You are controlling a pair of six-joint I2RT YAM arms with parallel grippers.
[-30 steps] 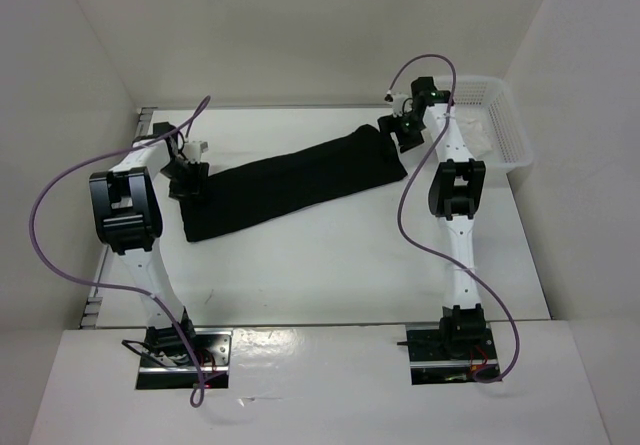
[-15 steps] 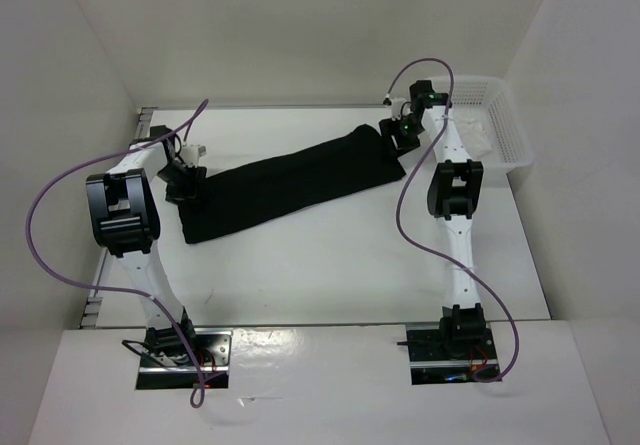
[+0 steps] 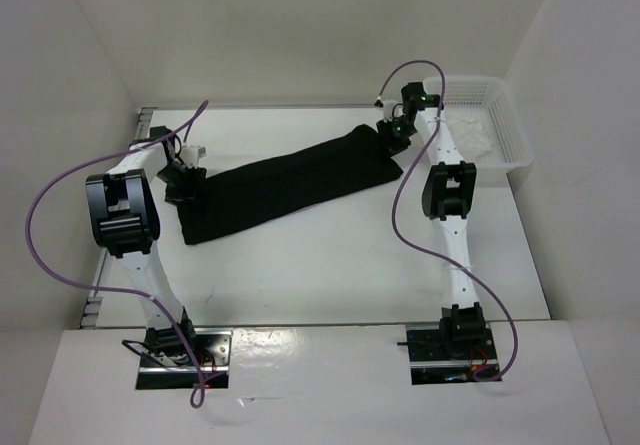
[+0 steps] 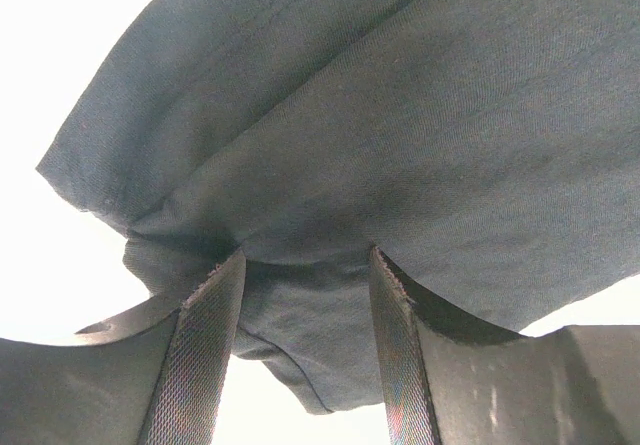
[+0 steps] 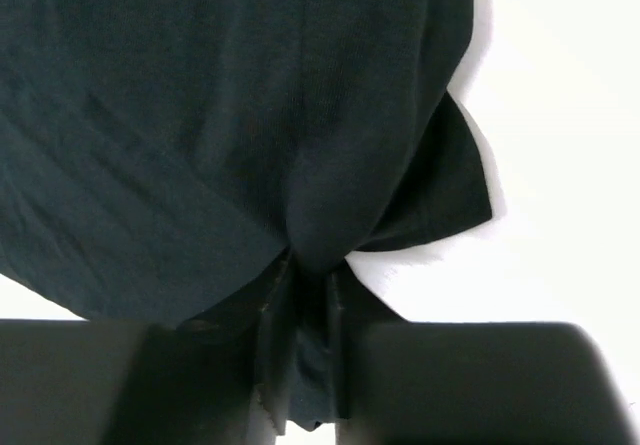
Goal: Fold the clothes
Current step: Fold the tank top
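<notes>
From above, the black T-shirt lies on the white desk as a long, narrow folded band. It runs on a slant from the near left to the far right. The left pincer sits at the band's left end and the right pincer at its right end, each arm reaching out over the desk. In the far right corner stands a white mesh basket with some white fabric inside it, just beside the right arm and apart from the T-shirt.

In the left wrist view, the T-shirt fills most of the picture, with bright desk showing at its edges. The left pincer has its jaws partly apart, with cloth lying loose below and between them. The cloth touches both textured fingers and its creases gather towards them, but the pincer is not yet clamped on the T-shirt.

In the right wrist view, the T-shirt spreads across the upper part, with a small flap sticking out to the right over the white desk. The right pincer has its jaws nearly together, nipping a narrow fold of the T-shirt. Creases fan upward from the pinch.
</notes>
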